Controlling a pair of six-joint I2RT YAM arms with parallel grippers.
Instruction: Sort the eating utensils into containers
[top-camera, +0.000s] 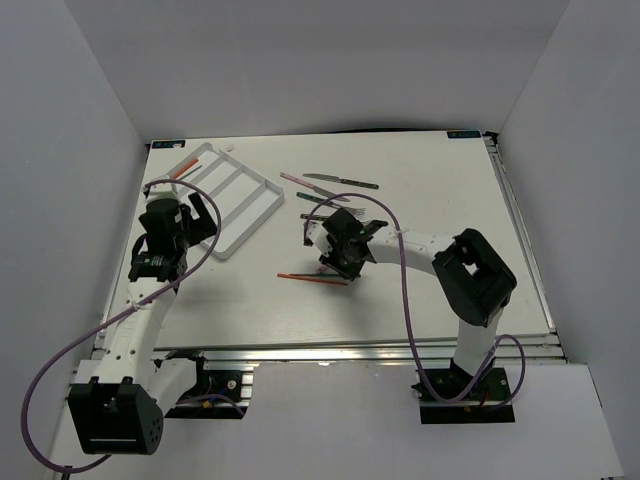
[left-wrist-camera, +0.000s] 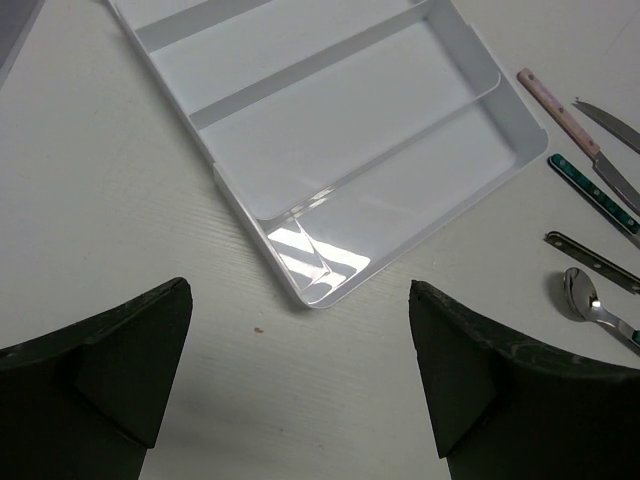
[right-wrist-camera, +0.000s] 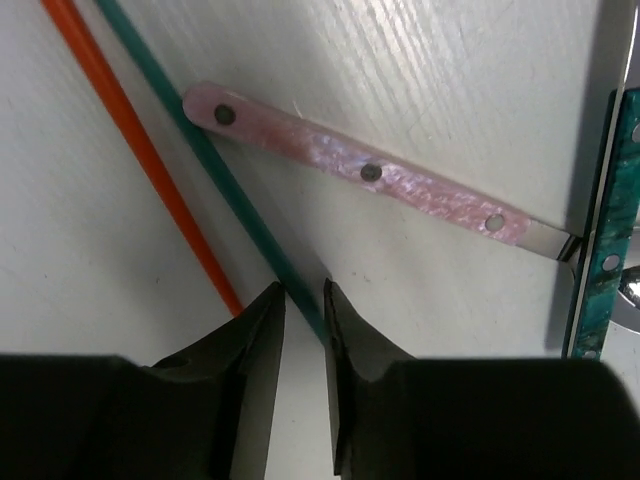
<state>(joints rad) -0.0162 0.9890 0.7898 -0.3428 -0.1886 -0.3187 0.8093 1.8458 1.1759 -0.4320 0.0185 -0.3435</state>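
Orange chopstick (right-wrist-camera: 150, 150): flat on the tabletop (top-camera: 450, 230), nearest of the loose pieces; in the right wrist view it slants in from 11 o'clock and stops just short of the left finger

Teal chopstick (right-wrist-camera: 215, 165): just beside the orange one on its 3 o'clock side, nearly parallel, touching the butt of the pink handle

Right pincer (right-wrist-camera: 303, 330): low over the tabletop, fingers drawn almost together with a narrow slit between; the teal chopstick's near end runs into that slit; cannot tell if the pads are pressing on it

Pink-handled piece (right-wrist-camera: 370, 175): three rivets, slanted across at 12 o'clock of the right pincer tips; its metal neck meets the teal-handled piece (right-wrist-camera: 608, 230) at 3 o'clock

Left pincer (left-wrist-camera: 300, 370): released, fingers spread wide, only bare tabletop between them

Cutlery tray (left-wrist-camera: 330, 290): white, flat on the tabletop at 12 o'clock of the left pincer, set on a diagonal, near corner pointing at the gap between the fingers; long parallel compartments split by low dividers

Spoon (left-wrist-camera: 585, 295): bowl up, at 2 o'clock of the left pincer, outside the tray, just beside a dark-handled piece (left-wrist-camera: 590, 262)

Utensil cluster (top-camera: 340, 182): knives and coloured handles loose on the tabletop at 12 o'clock of the right pincer, at 3 o'clock of the tray, none inside it

Red piece (top-camera: 182, 171): at the tray's far left corner; cannot tell whether inside or on the rim
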